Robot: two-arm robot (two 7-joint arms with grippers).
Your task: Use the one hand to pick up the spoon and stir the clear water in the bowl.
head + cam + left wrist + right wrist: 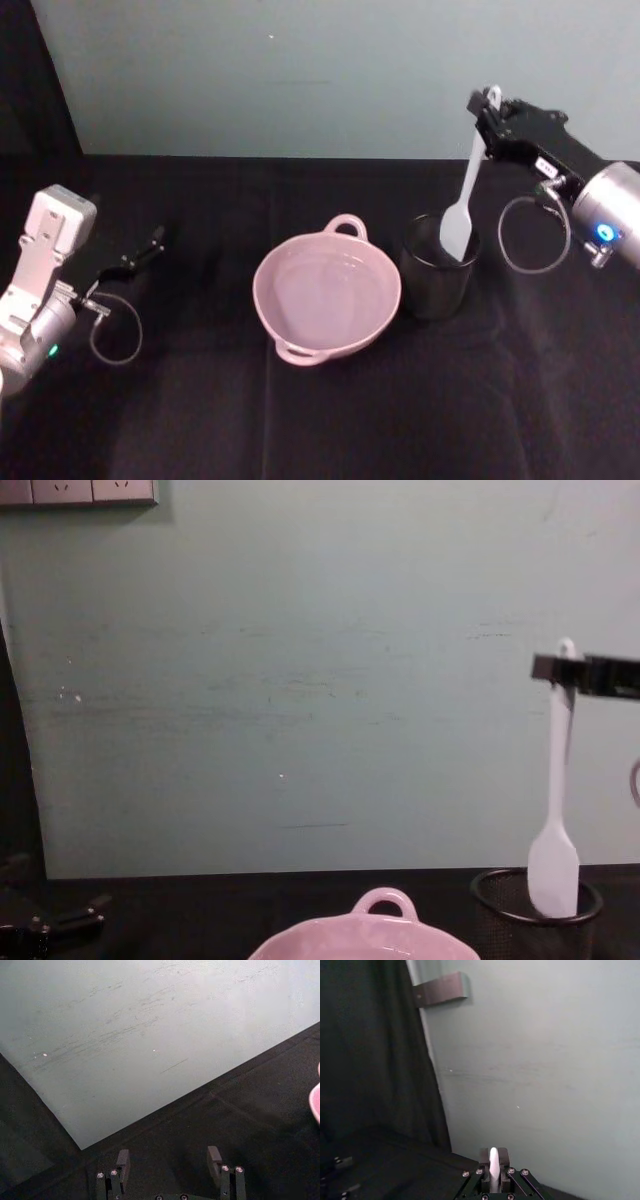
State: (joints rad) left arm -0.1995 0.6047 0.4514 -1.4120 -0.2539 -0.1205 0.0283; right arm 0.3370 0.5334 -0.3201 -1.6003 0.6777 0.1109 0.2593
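Two fingers of the right gripper [487, 110] are pressed together on the top of the spoon [468, 190], clamping the white handle just under its end, so only the short tip with the small hole shows above them. In the right wrist view the handle's thin edge [493, 1167] sits pinched between the pads of the gripper [492, 1160]. From the fingers the spoon hangs almost straight down, blade lowest. In the chest view the gripper [570, 670] is high above the table and the spoon [556, 780] drops from it, the blade's lower end inside the rim of the black mesh cup [500, 920]. The head view shows the same: the blade tip lies within the mouth of the cup [435, 285], directly below the fingers.

Below the fingers and off to their left, just beside the cup, the pink bowl [258, 290] stands on the black table [400, 420], with the clear water [325, 290] barely visible in it. Its loop handle faces the wall [300, 70], and its rim [350, 942] shows low in the chest view.

Far to the left, the left gripper [150, 245] is low over the table, well apart from the bowl. Its fingers [123, 1160] stand wide apart with nothing between them, and a sliver of the bowl [316, 1100] shows off to one side.
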